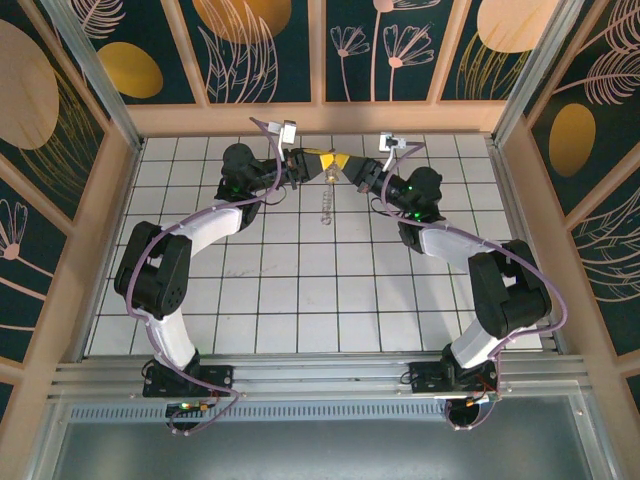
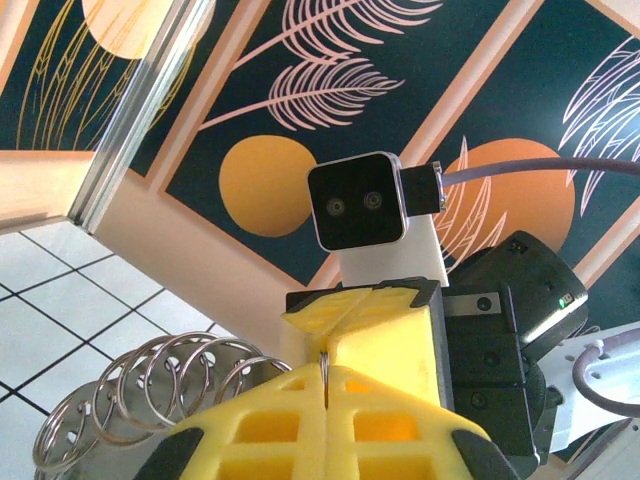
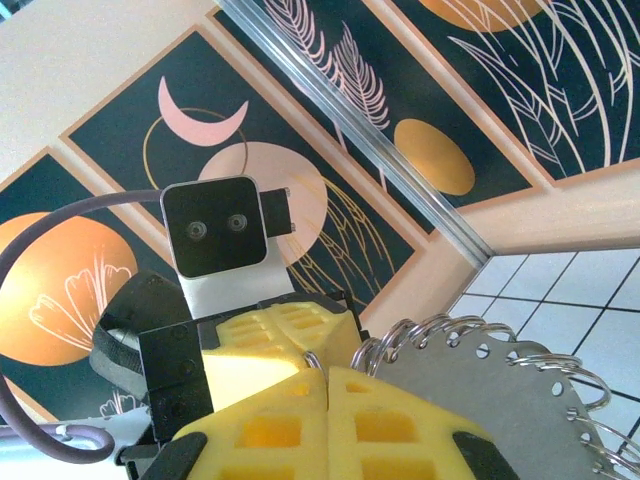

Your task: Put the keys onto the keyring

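Note:
My two grippers meet tip to tip above the far middle of the table, the left gripper (image 1: 310, 163) and the right gripper (image 1: 341, 163). Both are shut on the same thin silvery wire loop (image 2: 325, 362), which pokes up between my left gripper's (image 2: 326, 388) yellow fingers. That loop (image 3: 313, 358) also shows between my right gripper's (image 3: 326, 388) fingers. It belongs to the keyring (image 3: 490, 400), a grey metal piece with holes along its rim that carry several small split rings (image 2: 150, 385). The keyring (image 1: 322, 205) hangs below the fingertips. The keys are out of view.
White tiled table floor (image 1: 300, 290) lies between the two arms. Wooden walls with dark floral panels (image 1: 330, 110) stand close behind the grippers and along both sides. The aluminium rail (image 1: 320, 375) with both arm bases runs along the near edge.

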### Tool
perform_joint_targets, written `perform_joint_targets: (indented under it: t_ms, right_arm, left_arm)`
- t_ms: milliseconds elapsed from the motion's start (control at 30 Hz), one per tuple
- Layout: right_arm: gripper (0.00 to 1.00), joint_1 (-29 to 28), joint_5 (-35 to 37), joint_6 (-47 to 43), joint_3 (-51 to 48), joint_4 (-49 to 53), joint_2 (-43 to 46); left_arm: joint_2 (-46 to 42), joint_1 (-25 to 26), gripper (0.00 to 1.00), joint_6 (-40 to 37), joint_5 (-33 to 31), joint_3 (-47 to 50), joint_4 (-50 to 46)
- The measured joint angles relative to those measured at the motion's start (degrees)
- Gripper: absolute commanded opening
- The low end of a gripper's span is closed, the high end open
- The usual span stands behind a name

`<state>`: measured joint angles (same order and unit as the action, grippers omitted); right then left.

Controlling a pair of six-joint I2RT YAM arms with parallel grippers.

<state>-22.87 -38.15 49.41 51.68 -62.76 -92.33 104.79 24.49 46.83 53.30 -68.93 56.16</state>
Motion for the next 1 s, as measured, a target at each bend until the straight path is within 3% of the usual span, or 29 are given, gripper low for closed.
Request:
perform_joint_targets:
  t_ms: [167, 367, 633, 1000]
  right_arm:
    - [0.0, 0.4, -1.6, -3.3, 1.1, 3.4, 0.1]
    - [0.0, 1.3, -4.5, -9.4, 2.1, 10.9, 0.9]
    - [0.0, 2.2, -6.8, -19.1, 2.4, 21.2, 4.1]
    - [0.0, 2.2, -8.5, -31.9, 6.7, 35.9, 7.8]
  left_arm:
    - [0.0, 0.0, 0.26, -1.2, -0.2, 0.0, -1.6]
    - [-1.6, 0.1, 0.42, -5.6, -0.4, 0.0, -6.8]
    - [-4.7, -0.7, 0.48, -11.8, -0.7, -0.1, -12.9]
    - [-4.9, -2.3, 0.48, -21.8, 2.5, -3.1, -25.2]
